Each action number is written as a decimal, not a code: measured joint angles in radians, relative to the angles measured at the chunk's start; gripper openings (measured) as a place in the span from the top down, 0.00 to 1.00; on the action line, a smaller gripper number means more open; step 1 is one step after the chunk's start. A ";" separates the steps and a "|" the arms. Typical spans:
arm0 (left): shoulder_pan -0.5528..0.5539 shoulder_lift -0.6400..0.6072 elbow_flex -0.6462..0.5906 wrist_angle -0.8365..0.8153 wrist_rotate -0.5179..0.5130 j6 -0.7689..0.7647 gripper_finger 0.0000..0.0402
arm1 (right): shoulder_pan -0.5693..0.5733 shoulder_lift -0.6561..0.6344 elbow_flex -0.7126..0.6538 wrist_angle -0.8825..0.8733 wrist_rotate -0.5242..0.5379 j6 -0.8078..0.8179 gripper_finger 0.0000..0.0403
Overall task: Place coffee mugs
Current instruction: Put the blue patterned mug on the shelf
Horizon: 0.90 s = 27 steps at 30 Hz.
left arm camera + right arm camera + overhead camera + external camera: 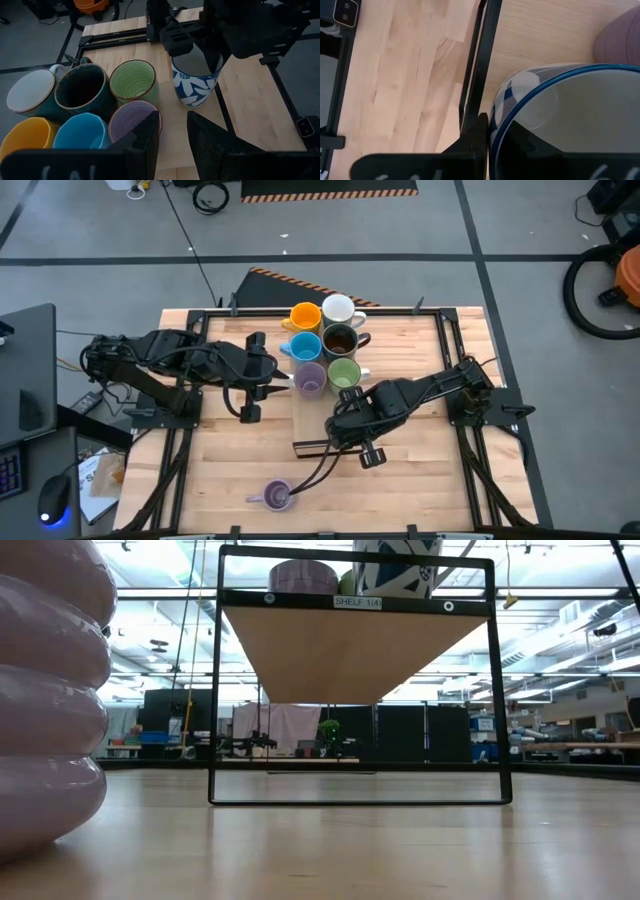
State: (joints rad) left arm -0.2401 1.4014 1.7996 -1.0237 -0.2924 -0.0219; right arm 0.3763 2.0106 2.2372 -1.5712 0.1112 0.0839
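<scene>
Six mugs stand in two rows on the raised wooden board: orange, light blue, lavender, white, dark brown and green. A white mug with blue flower print stands upright on the board beside the green one, with my right gripper shut on it from above. My left gripper is open and hovers next to the lavender mug. A second lavender mug lies on the table near its near edge. My right gripper holds the flower-print mug by its rim. One finger is outside the wall and the other is inside the cup, both pointing down from above. The mug is upright, and its base appears to rest on the board.
The board sits on a black wire frame above the table top. Bare board lies on the near side of the mugs. The loose lavender mug fills the left of the low view. Black rails run along the table's edges.
</scene>
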 joint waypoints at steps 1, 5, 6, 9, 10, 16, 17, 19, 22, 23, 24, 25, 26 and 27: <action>0.000 0.000 0.000 0.000 0.000 0.000 0.73 | 0.000 0.000 0.000 0.000 0.000 -0.001 0.90; 0.000 0.000 0.000 0.000 0.000 0.000 0.73 | 0.000 0.000 -0.001 0.000 0.001 -0.008 0.90; 0.000 0.000 0.000 0.000 0.000 -0.001 0.73 | 0.000 0.000 -0.001 0.000 0.004 -0.010 0.90; 0.000 0.000 0.000 0.000 0.000 -0.001 0.73 | 0.000 0.000 -0.001 0.000 0.006 -0.017 0.90; 0.000 0.000 0.000 0.000 0.000 -0.001 0.73 | 0.000 0.000 -0.002 0.000 0.007 -0.018 0.90; 0.000 0.000 0.000 -0.001 0.000 -0.001 0.73 | 0.000 0.000 -0.056 0.000 0.005 -0.024 0.90; 0.000 0.000 0.000 -0.001 0.000 -0.001 0.73 | 0.000 0.000 -0.065 0.001 0.003 -0.024 0.90; 0.000 0.000 0.000 -0.001 0.000 -0.001 0.73 | 0.000 -0.003 -0.074 0.004 0.008 -0.025 0.90; 0.000 0.000 0.000 -0.002 0.000 -0.001 0.73 | 0.000 -0.003 -0.074 0.003 0.015 -0.024 0.90; 0.000 0.000 0.000 -0.002 0.000 -0.001 0.73 | 0.000 -0.003 -0.074 0.003 0.016 -0.020 0.90; 0.000 0.000 0.000 -0.002 0.000 -0.001 0.73 | -0.003 -0.003 -0.074 0.003 0.015 -0.017 0.90; 0.000 0.000 0.000 -0.002 0.000 -0.001 0.73 | -0.005 -0.003 -0.074 0.003 0.015 -0.016 0.90; 0.000 0.000 0.000 -0.002 0.000 -0.001 0.73 | -0.006 -0.003 -0.074 0.003 0.015 -0.015 0.89; 0.000 0.000 0.000 -0.002 0.000 -0.001 0.73 | -0.006 -0.003 -0.074 0.002 0.015 -0.016 0.88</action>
State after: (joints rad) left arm -0.2401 1.4014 1.7996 -1.0260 -0.2920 -0.0227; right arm 0.3706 2.0071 2.1628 -1.5692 0.1261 0.0680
